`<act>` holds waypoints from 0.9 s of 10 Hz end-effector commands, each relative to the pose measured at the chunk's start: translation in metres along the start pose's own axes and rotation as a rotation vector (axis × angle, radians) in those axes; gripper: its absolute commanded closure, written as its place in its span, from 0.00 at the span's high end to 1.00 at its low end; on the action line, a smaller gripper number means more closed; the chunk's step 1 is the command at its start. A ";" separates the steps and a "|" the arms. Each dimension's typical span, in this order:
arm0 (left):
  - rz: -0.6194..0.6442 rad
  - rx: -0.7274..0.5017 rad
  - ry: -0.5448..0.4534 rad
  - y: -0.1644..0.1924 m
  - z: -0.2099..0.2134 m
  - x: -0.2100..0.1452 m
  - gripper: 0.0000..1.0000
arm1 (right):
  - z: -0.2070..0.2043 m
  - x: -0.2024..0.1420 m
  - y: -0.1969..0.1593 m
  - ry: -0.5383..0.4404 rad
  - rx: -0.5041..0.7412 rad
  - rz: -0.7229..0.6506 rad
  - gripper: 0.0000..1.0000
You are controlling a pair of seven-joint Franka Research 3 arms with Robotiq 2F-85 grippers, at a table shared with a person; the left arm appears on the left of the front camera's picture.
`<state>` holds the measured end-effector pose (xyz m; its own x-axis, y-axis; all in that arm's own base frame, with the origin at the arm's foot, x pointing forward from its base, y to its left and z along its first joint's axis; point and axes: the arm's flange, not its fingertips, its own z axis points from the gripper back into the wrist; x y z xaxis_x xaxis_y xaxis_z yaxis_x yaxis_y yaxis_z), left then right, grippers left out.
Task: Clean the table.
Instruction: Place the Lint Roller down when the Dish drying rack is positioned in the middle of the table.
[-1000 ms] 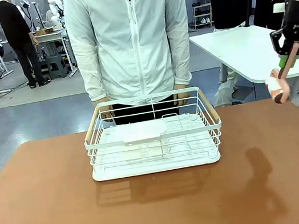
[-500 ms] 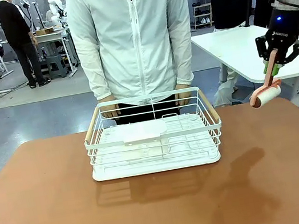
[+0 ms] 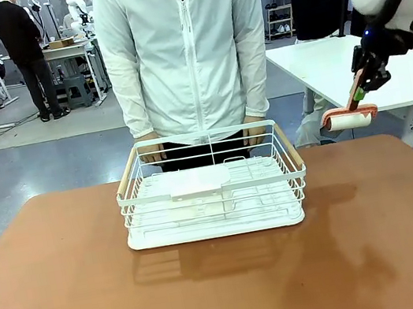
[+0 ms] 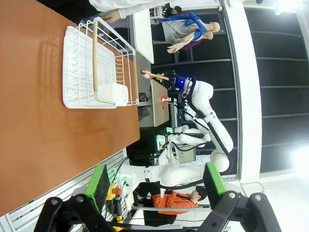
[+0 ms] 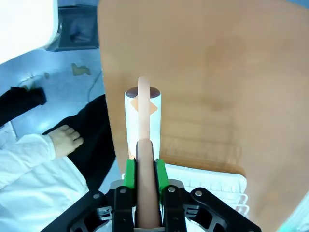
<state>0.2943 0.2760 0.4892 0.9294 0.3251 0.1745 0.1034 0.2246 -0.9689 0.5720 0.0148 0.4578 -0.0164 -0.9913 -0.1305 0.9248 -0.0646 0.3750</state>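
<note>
The cleaning looks about done; the right hand (image 3: 361,89) is clenched on the pink handle of a lint roller (image 3: 349,118), held up in the air past the far right corner of the reddish-brown worktop (image 3: 70,290), not touching it; the left hand (image 4: 154,186) hangs released; a white wire rack (image 3: 212,185) sits mid-worktop before a person; setting the roller down remains, I'd judge

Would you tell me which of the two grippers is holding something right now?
The right gripper, clamped on the lint roller; the left gripper stands open and empty.
</note>
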 end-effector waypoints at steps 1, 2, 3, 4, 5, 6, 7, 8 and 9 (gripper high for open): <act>-0.002 -0.002 -0.004 -0.001 0.002 -0.001 1.00 | -0.018 0.001 -0.032 -0.001 0.127 -0.038 0.21; -0.002 -0.002 -0.004 -0.001 0.002 -0.001 1.00 | -0.025 0.005 -0.041 0.001 0.169 -0.046 0.21; -0.002 -0.002 -0.004 -0.001 0.002 -0.001 1.00 | -0.034 0.009 -0.050 0.002 0.181 -0.045 0.21; -0.002 -0.002 -0.004 -0.001 0.002 -0.001 1.00 | -0.046 0.011 -0.057 -0.019 0.215 -0.043 0.21; -0.002 -0.002 -0.004 -0.001 0.002 -0.001 1.00 | -0.058 0.012 -0.065 -0.025 0.228 -0.036 0.21; -0.002 -0.002 -0.004 -0.001 0.002 -0.001 1.00 | -0.069 0.013 -0.072 -0.040 0.254 -0.023 0.21; -0.002 -0.002 -0.004 -0.001 0.002 -0.001 1.00 | -0.076 0.014 -0.077 -0.013 0.273 0.000 0.21; -0.002 -0.002 -0.004 -0.001 0.002 -0.001 1.00 | -0.084 0.017 -0.082 -0.019 0.292 0.017 0.21; -0.002 -0.002 -0.004 -0.001 0.002 -0.001 1.00 | -0.091 0.021 -0.088 -0.032 0.315 0.013 0.21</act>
<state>0.2943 0.2760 0.4892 0.9295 0.3250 0.1745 0.1034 0.2246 -0.9689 0.5312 0.0154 0.3523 -0.0085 -0.9964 -0.0842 0.8071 -0.0565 0.5877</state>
